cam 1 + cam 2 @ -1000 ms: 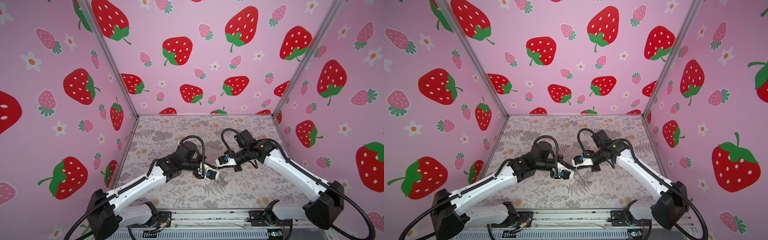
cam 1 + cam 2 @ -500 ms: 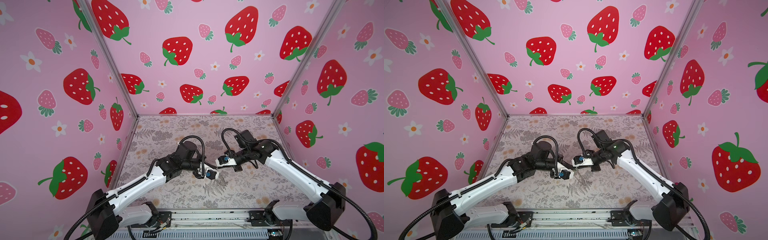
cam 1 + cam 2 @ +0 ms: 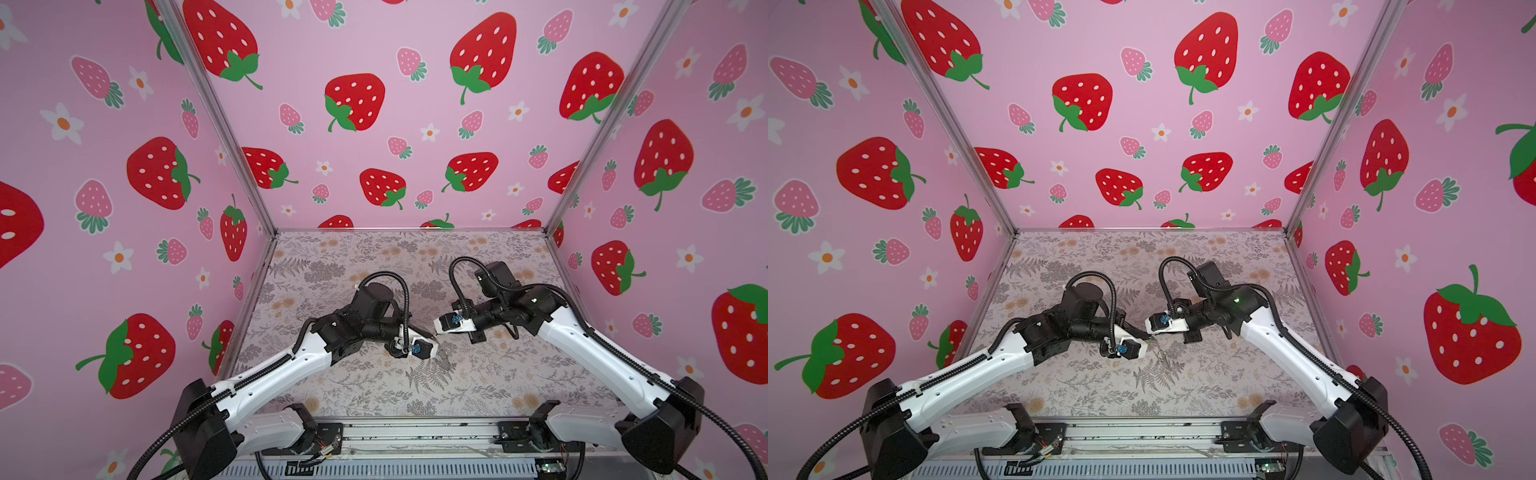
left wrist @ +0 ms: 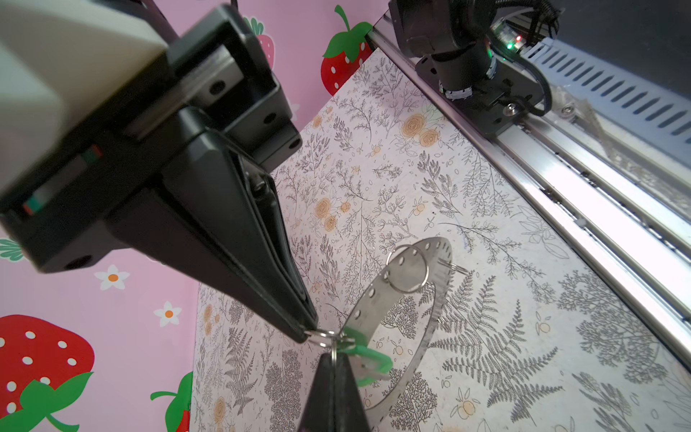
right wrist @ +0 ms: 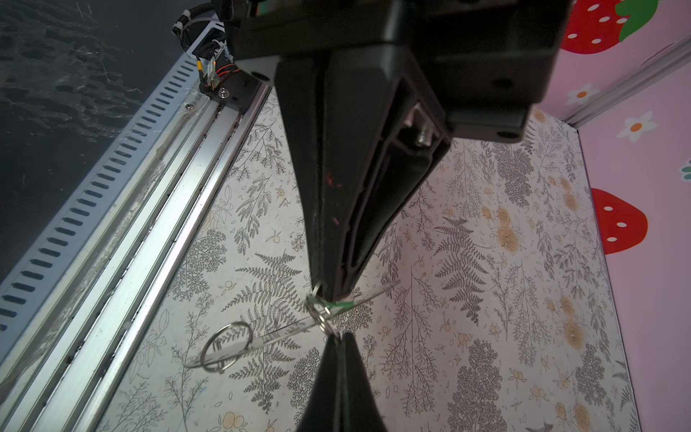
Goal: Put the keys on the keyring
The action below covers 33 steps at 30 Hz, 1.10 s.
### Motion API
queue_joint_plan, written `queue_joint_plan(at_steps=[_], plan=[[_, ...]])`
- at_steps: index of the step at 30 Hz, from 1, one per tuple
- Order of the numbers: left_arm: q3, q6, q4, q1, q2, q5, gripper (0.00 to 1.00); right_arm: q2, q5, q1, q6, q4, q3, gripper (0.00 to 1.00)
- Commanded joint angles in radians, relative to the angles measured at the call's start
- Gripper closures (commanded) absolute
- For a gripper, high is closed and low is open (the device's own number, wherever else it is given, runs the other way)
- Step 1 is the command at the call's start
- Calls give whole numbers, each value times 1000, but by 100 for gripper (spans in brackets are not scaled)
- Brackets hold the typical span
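Meeting tip to tip above the middle of the floral mat (image 3: 374, 257), the left gripper (image 3: 430, 337) and right gripper (image 3: 436, 331) appear in both top views with their fingers drawn together. The keyring (image 3: 444, 358) shows there only as a small grey shape just below the tips, and what each gripper holds is too small to tell. The same arrangement shows in a top view with the left gripper (image 3: 1147, 337), right gripper (image 3: 1149, 332) and keyring (image 3: 1163, 357). In the left wrist view the left gripper (image 4: 308, 333) is closed, its tips pinching a small loop (image 4: 318, 334) at the rim of the keyring (image 4: 364, 303). The keyring is tilted, with holes along its band and a large loop (image 4: 407, 269) threaded through its far part. The keys (image 4: 368, 359), seen as a green tag, lie against the keyring's rim just beside the tips. The right gripper (image 4: 332, 353) enters opposite, closed on a wire ring (image 4: 334, 346) next to the tag. A metal rail (image 4: 561, 168) borders the mat. In the right wrist view the right gripper (image 5: 329, 291) is closed at its tip, with the wire ring (image 5: 316, 293) and the keys (image 5: 340, 305) directly at it. Whether it also nips the tag cannot be told. The left gripper (image 5: 338, 336) faces it, closed on the small loop (image 5: 331, 329). The keyring (image 5: 276, 336) is seen edge-on as a thin slanted strip with the large loop (image 5: 228, 346) at its lower end. That end hangs clear of the mat.
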Motion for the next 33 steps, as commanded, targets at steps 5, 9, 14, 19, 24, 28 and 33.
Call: queue_joint_plan(at_steps=[5,9,14,19,24,28,33], plan=[[10,-2,-8,-6,-18,-8,100,-45,19,1,83,120,-58,100],[-1,-11,25,-5,-16,-52,100,-74,10,-1,141,206,-109,100],[-13,-14,59,-5,-11,-90,100,-84,-13,-3,181,245,-130,100],[-18,4,62,-5,-7,-91,100,-85,-17,-9,209,270,-143,100],[-31,20,69,-5,-12,-111,100,-80,-21,-14,211,268,-151,100],[-35,21,67,-5,-13,-129,100,-69,-25,-20,210,273,-155,100],[-50,5,89,-2,-6,-145,100,-66,-36,-26,211,284,-166,100]])
